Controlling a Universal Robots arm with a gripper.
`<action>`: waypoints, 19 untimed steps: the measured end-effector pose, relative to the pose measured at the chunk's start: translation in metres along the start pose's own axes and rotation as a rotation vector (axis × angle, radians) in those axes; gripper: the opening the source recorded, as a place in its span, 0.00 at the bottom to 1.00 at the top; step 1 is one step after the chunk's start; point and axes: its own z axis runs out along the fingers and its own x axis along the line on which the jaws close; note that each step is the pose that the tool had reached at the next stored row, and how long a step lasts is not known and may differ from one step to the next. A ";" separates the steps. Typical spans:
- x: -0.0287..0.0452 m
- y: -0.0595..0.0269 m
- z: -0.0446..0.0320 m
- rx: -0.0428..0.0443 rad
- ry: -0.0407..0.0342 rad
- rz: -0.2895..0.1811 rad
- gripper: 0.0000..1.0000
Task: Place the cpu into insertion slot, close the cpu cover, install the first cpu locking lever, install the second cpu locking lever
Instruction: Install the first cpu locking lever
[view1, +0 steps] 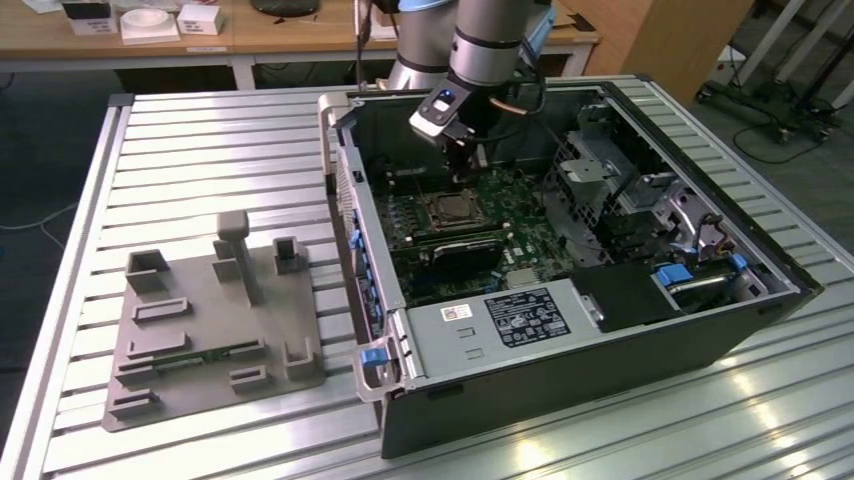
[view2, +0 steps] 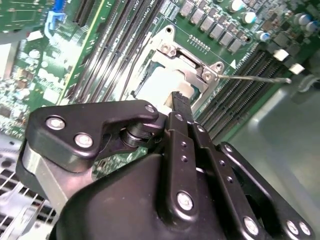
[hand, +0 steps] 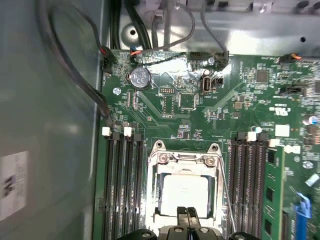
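Gripper (view1: 461, 170) hanging inside the open PC case (view1: 601, 370), right over the insertion slot (hand: 152, 200). Fingers (hand: 184, 218) sitting pinched together, nothing betw. them. Cpu (hand: 185, 192) lying flat in the slot, square to its rim. Cpu cover (hand: 182, 161) looking folded down round it. Fingertips hovering at the cpu's edge; contact, can't tell. Thin wire locking lever (hand: 227, 200) lying just beside the fingers, long axis running approx. along the slot's side, nearly parallel w/ the memory slots (hand: 125, 185). Prob. not latched.
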 end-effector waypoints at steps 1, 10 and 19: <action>-0.0001 -0.0001 -0.0038 -0.0001 -0.0001 0.000 0.10; -0.0008 -0.0005 -0.0238 -0.0003 -0.0011 -0.008 0.10; -0.0008 -0.0006 -0.0232 -0.0050 -0.0037 -0.154 0.10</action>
